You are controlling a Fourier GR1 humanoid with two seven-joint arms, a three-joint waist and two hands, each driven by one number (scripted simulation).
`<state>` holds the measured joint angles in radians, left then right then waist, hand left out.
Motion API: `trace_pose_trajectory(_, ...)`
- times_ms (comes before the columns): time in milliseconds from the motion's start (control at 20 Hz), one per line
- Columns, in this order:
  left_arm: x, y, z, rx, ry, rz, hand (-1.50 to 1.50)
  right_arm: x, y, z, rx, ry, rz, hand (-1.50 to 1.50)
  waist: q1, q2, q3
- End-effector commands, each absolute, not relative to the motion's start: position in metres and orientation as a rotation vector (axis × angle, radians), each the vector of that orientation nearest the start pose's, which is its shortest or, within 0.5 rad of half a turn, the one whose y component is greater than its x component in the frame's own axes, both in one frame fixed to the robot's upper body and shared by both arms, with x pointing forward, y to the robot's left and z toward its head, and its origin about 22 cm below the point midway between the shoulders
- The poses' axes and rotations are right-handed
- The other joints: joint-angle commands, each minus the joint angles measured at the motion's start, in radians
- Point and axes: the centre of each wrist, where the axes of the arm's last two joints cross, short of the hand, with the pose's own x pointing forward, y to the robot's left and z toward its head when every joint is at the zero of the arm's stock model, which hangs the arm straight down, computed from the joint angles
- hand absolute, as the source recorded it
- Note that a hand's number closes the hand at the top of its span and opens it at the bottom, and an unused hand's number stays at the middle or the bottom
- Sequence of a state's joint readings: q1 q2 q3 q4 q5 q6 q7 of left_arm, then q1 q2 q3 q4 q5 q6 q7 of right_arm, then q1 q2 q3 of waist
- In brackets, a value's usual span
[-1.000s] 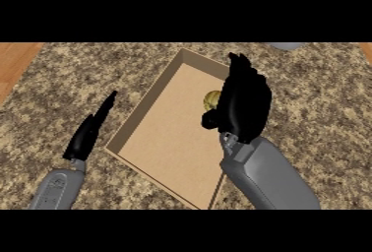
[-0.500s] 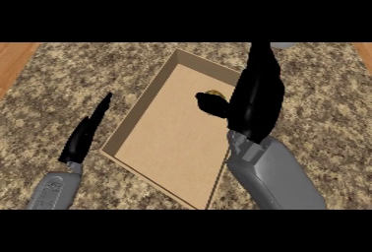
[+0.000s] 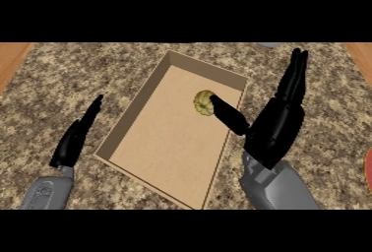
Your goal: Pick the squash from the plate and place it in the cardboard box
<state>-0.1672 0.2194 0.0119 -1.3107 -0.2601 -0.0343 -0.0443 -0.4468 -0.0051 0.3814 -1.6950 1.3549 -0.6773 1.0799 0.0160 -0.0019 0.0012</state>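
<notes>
My right hand point(image 3: 276, 129) has opened up since a second ago, fingers straight, holding nothing. The squash point(image 3: 202, 103) now sits inside the cardboard box point(image 3: 156, 147), so I reckon it's placed. Left hand point(image 3: 76, 138) rests open over the bench point(image 3: 65, 78).

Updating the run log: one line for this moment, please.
squash: in cardboard box | right hand: open, beside box | left hand: open, resting left

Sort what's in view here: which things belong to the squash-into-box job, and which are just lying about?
Job:
squash, lying inside the box
cardboard box
right hand, open, thumb by the squash
plate, a sliver at the right edge

Bystanders:
left hand, open, resting left of the box
grey object at the top edge
</notes>
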Motion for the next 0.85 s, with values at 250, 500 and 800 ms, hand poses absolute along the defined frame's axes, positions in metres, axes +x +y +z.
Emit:
trace_pose_trajectory(250, 0.280, 0.264, -0.011, 0.340, -1.466, -0.413, 0.00, 0.217, -0.115, 0.094, -1.072, -1.631, -0.491, -1.50, -0.030, -0.002, -0.001)
trace_pose_trajectory(500, 0.275, 0.288, -0.009, 0.336, -1.460, -0.395, 0.00, 0.181, -0.133, 0.071, -1.106, -1.614, -0.494, -1.50, -0.025, 0.001, -0.001)
trace_pose_trajectory(800, 0.269, 0.284, -0.030, 0.321, -1.477, -0.422, 0.00, 0.157, -0.145, 0.052, -1.116, -1.609, -0.435, -1.50, -0.021, 0.002, -0.001)
